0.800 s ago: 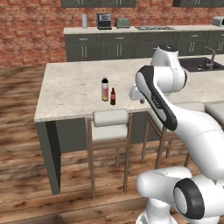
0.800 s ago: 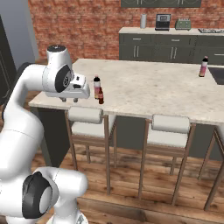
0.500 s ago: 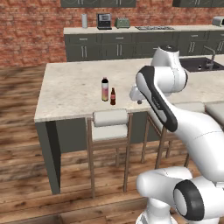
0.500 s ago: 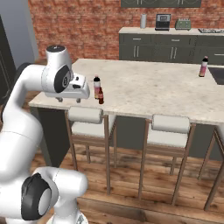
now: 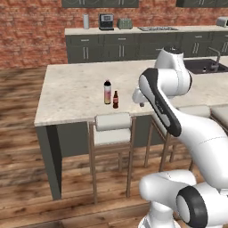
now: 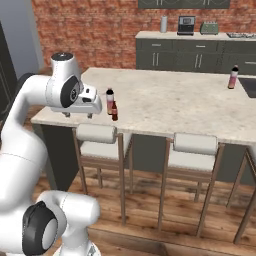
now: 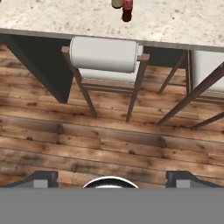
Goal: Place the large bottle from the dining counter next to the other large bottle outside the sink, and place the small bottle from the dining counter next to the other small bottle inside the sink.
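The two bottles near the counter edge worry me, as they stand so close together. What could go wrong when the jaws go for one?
The large bottle and the small bottle stand almost touching, so closing on one could knock over the other. Both stand near the dining counter edge, above a stool, so a tipped bottle might roll off.

White-cushioned stool (image 7: 104, 54) below counter edge (image 7: 175, 26); wooden floor (image 7: 109, 144)

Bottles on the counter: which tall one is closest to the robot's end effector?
The large bottle, pink fading to yellow-orange, standing beside the small bottle. The other large bottle, mostly pink, stands far across the dining counter.
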You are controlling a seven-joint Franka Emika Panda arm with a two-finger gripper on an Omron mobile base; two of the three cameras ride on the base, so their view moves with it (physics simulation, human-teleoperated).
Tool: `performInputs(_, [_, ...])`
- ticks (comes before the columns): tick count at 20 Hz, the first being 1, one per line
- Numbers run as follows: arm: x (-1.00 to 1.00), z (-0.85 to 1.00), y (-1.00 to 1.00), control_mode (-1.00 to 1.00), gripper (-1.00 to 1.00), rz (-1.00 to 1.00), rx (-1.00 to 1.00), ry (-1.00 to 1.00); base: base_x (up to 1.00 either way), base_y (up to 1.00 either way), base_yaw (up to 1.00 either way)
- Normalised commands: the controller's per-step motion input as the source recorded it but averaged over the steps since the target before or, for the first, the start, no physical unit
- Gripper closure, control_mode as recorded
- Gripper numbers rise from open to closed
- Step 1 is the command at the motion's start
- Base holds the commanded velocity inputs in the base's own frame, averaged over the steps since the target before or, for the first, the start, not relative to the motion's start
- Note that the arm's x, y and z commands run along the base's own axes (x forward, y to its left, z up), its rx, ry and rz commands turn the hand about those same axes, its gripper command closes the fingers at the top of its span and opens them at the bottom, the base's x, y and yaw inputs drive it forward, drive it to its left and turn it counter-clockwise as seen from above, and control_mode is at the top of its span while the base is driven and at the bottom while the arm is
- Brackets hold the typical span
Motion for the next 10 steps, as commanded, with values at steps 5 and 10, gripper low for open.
performInputs(5, [0.00,0.00,0.00,1.00,-1.00,0.00,0.00,0.00,0.92,0.00,0.00])
performInputs(10, [0.00,0.00,0.00,1.00,-1.00,0.00,0.00,0.00,1.00,0.04,-0.01])
